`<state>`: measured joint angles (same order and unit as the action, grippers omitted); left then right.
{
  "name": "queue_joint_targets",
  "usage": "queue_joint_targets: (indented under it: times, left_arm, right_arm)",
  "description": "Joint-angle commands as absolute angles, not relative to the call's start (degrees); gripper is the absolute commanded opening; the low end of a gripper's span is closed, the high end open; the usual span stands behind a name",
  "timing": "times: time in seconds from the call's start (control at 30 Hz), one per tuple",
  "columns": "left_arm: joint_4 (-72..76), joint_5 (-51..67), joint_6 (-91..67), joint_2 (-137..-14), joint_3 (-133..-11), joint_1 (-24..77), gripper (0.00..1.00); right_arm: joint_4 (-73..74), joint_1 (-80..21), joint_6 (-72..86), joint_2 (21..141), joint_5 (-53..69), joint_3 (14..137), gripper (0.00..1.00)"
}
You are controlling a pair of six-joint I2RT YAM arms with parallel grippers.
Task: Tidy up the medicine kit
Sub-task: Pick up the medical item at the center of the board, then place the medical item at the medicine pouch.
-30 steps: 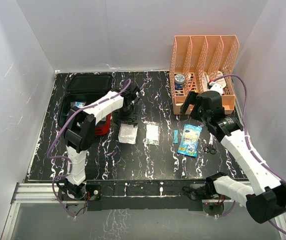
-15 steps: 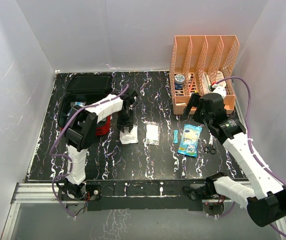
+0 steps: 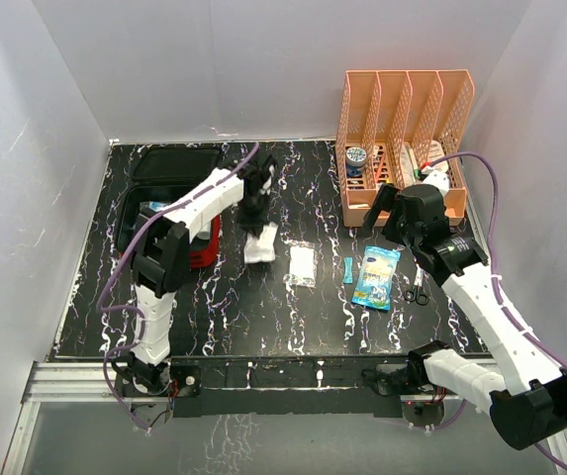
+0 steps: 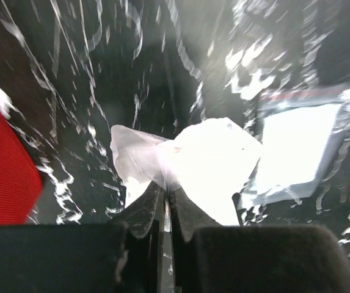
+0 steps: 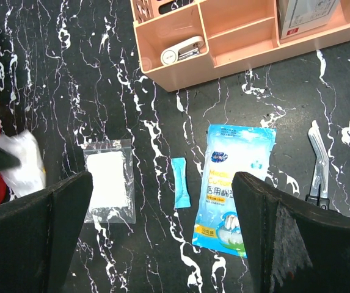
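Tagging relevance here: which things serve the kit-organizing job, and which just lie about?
In the job: red soft fabric zip case; crumpled white plastic bag, pinched in the left gripper.
Lying about: orange-pink plastic file rack; clear pouch with white pad; blue printed packet.

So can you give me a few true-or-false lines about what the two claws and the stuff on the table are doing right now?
1. The left claw is pinched shut on a crumpled white plastic packet. True.
2. The right claw grips the blue printed wipes pack. False: it is open and empty, and the pack lies flat on the black marbled table.
3. The small teal sachet lies between the flat clear pouch with a white pad and the blue pack. True.
4. The red fabric medicine kit is zipped shut. False: it lies open.
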<state>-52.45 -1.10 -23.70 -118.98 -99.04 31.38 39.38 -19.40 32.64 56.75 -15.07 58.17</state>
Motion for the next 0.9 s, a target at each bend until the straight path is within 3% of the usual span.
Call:
queue_joint_targets:
  times: [0.0,0.1,0.23,0.57,0.87]
  left_arm:
    - [-59.2,-1.5,-15.9,-118.8,-115.4,27.8,0.00]
    - [-64.4,-0.6,-10.7,-121.1,-124.9,22.9,0.00]
    - [-67.3,0.0,-4.1,-121.0,-127.2,15.2,0.00]
    - [-62.6,3.6,10.5,-116.4,-118.5,-4.2,0.00]
    - [-55.9,5.3,16.2,-114.8,-107.9,-10.1,0.00]
  right_arm:
    - [34.3,-19.5,32.1,57.7,-14.9,57.1,0.98]
    - [32.3,-19.5,31.5,59.2,-13.8,57.0,0.98]
    - [29.5,-19.5,30.7,62.0,-11.8,57.4,0.98]
    - [26.1,-19.5,30.0,65.5,-9.0,57.7,0.98]
    - [25.3,-19.5,29.9,67.3,-7.7,58.8,0.98]
